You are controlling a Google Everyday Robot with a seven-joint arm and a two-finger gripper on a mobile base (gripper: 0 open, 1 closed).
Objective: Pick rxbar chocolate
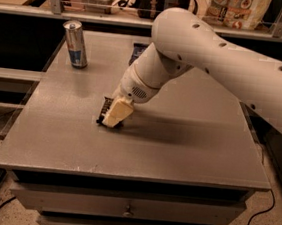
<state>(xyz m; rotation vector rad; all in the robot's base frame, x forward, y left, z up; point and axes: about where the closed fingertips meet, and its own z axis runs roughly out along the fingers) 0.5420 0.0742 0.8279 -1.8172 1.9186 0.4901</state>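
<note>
The gripper (114, 114) is held low on the bar (104, 111), left of the middle of the frame on the table (187, 149), so that it can be grabbed, but whether it is closed cannot be told.

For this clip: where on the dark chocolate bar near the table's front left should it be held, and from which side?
Probably across its narrow width, near mid-length, coming from above. The chocolate bar seems to lie flat and thin on the table, so only its long edges offer opposing faces. The tool sits right over it.
</note>
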